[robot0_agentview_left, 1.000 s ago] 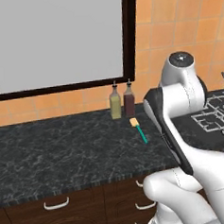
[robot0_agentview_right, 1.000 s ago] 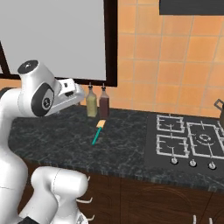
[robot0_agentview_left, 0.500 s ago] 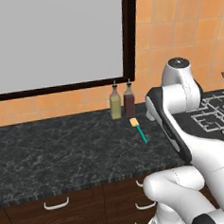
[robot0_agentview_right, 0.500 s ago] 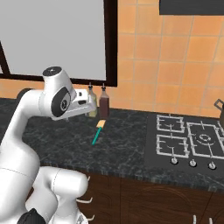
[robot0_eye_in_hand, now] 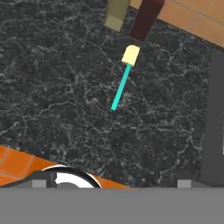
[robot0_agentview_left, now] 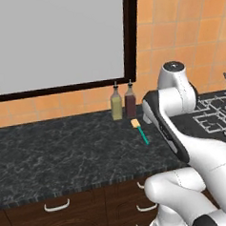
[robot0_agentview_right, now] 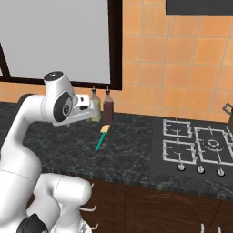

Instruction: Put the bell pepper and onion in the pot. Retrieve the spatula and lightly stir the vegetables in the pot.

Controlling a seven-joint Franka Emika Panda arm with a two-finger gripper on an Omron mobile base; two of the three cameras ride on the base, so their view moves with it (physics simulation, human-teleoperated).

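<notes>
On the black counter (robot0_agentview_left: 65, 156), the spatula (robot0_eye_in_hand: 122, 79) lay flat, blade end just in front of the dark bottle (robot0_agentview_right: 108, 106), beside the olive bottle (robot0_agentview_left: 116, 102). Gripper (robot0_agentview_right: 93, 105) hung above the counter near both bottles, jaws spread wide, holding nothing.

The bench (robot0_agentview_left: 65, 156) looks like polished black stone, veined with grey. The spatula (robot0_eye_in_hand: 123, 78) has a smooth, plastic-looking teal handle and a matt cream blade. 2 bottles (robot0_agentview_left: 123, 101) look like glass, 1 olive, 1 dark red. The wall tiles (robot0_agentview_right: 182, 68) are matt orange ceramic. The drawer fronts (robot0_agentview_left: 69, 209) look like dark wood with pale metal handles.
</notes>
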